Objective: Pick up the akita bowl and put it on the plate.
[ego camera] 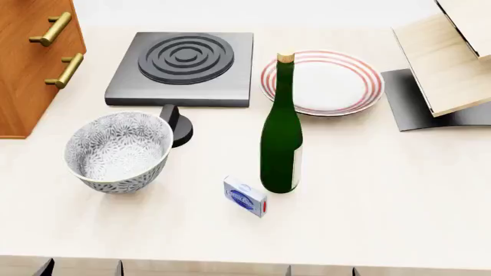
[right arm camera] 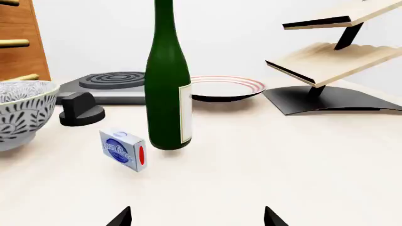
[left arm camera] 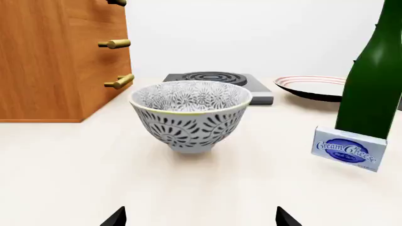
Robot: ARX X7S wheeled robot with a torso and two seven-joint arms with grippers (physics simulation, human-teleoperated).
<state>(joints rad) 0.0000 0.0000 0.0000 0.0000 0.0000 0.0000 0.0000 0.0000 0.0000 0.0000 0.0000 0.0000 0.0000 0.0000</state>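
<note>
The akita bowl (ego camera: 119, 150) is being shown standing upright at the left of the head view, on the pale counter (ego camera: 383, 195), touched by nothing. It is judged to be stiff, glazed ceramic: fairly weighty, slippery and breakable, so the thin rim (left arm camera: 188, 109) is being taken as the best place for a hold, one finger inside the wall and one outside. The bowl is being seen as deep and round, white, covered inside and out with a dense grey-black floral pattern, on a small foot.

The plate (ego camera: 360, 80), flat and white with thin red rings, is lying at the upper right of centre, well apart from the bowl. Between them a green bottle (ego camera: 282, 138) and a small cream cheese box (ego camera: 245, 196) are standing, and a knock against the bottle is being judged the main risk on the way across. A dark stove burner (ego camera: 184, 60) is sitting behind the bowl.

The left gripper (left arm camera: 199, 219) is being held spread apart, its two tips showing at the lower edge of the left wrist view, aimed at the bowl. The right gripper (right arm camera: 196, 217) is likewise released and empty.
</note>
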